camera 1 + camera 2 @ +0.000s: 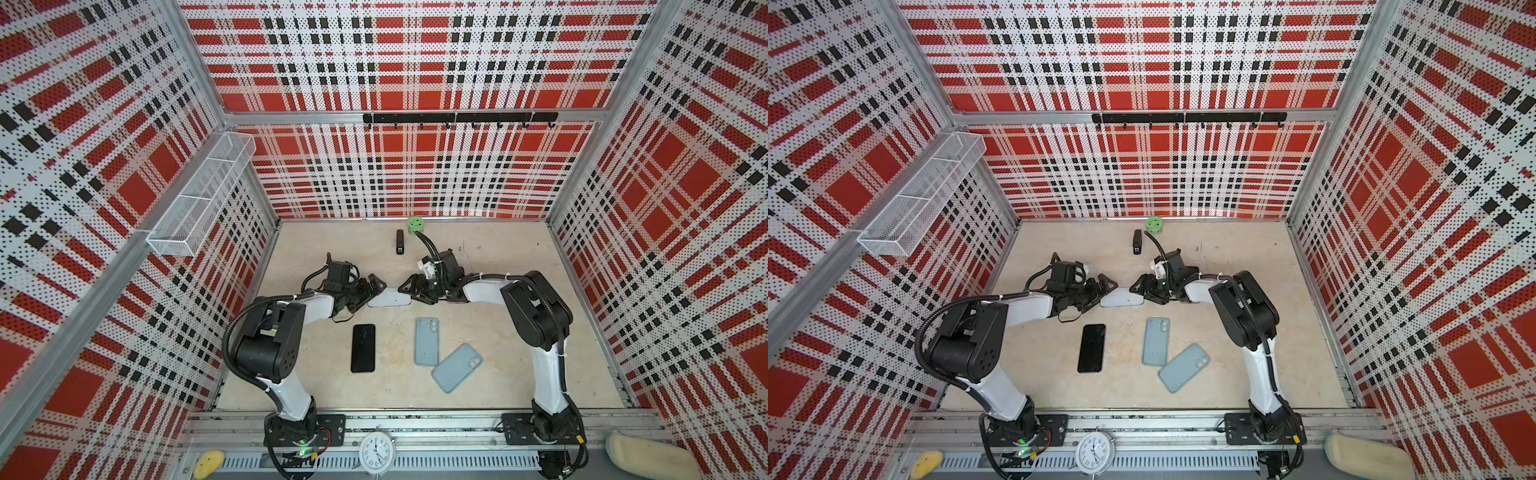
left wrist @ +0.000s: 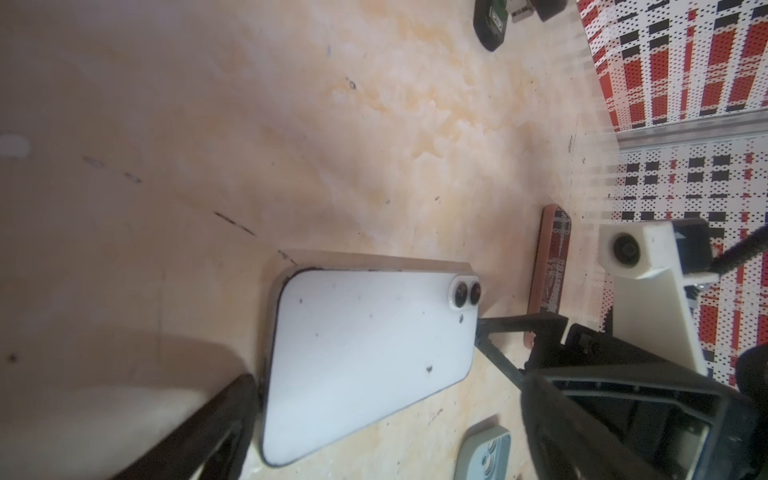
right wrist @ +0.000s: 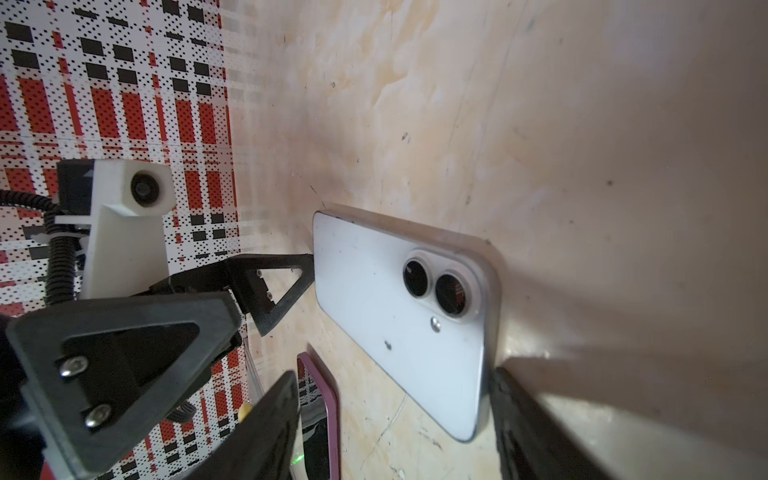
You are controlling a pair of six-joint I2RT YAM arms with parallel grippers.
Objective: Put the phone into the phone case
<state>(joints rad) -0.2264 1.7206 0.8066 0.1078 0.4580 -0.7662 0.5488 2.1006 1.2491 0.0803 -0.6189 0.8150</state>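
**Operator:** Where is the phone, and how do the pincers stand?

**Technician:** The white phone (image 1: 388, 300) lies flat on the table (image 1: 498, 332), back up with its twin lenses showing, directly between the two pincers. The left pincer (image 1: 374, 293) is spread to its widest. One of its fingers (image 2: 232, 415) lies against the plain short end, and its partner stands clear to one side. The right pincer (image 1: 409, 293) is partly spread. One finger (image 3: 523, 415) touches the lens end, and the opposite one is apart from the phone. Neither pincer holds anything.

**Operator:** How will the phone handle?

**Technician:** Expect a stiff, thin slab of moderate weight. The glossy back and rounded rim are probably slippery, and a drop could crack it. It stands very low off the table, so the fingertips must come right down to the surface. Grip across the two long edges near mid-length, clear of the lens bump.

**Operator:** What lies beyond?

**Technician:** On the arm-base side of the right pincer, well apart from it, are two pale blue phone cases (image 1: 427, 341) (image 1: 456, 368), just beside each other. A case is likely flexible, so hold it down during insertion. A black phone (image 1: 363, 348) lies on the arm-base side of the left pincer.
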